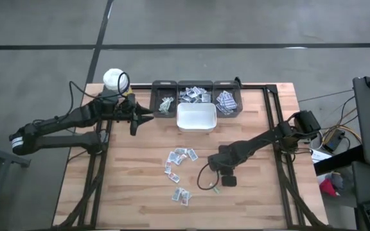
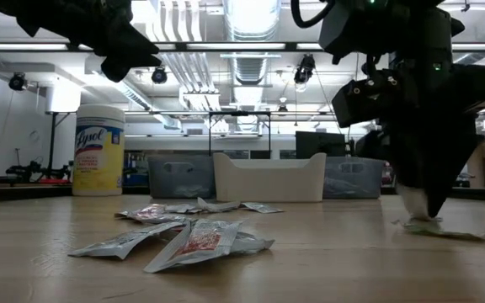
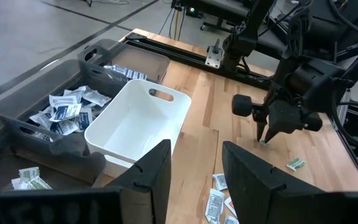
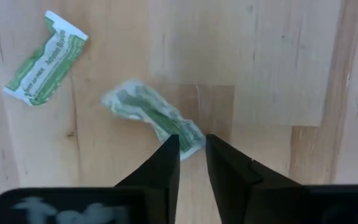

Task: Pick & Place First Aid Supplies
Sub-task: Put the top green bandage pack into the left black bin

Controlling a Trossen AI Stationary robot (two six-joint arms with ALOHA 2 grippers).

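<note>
Working the right gripper (image 4: 191, 155) down onto a crumpled green-printed white paper packet (image 4: 151, 115), I am seeing its dark fingers narrowly parted, tips straddling the packet's near end at the tabletop. The packet's long axis is running diagonally away from the jaws, so they are catching only one corner rather than the middle. It is lying on the pale wooden table (image 1: 255, 199), well short of the white plastic bin (image 1: 196, 118). The left gripper (image 3: 194, 171) is waiting beside that bin, fingers apart and empty; the right arm is clearly nearer.
</note>
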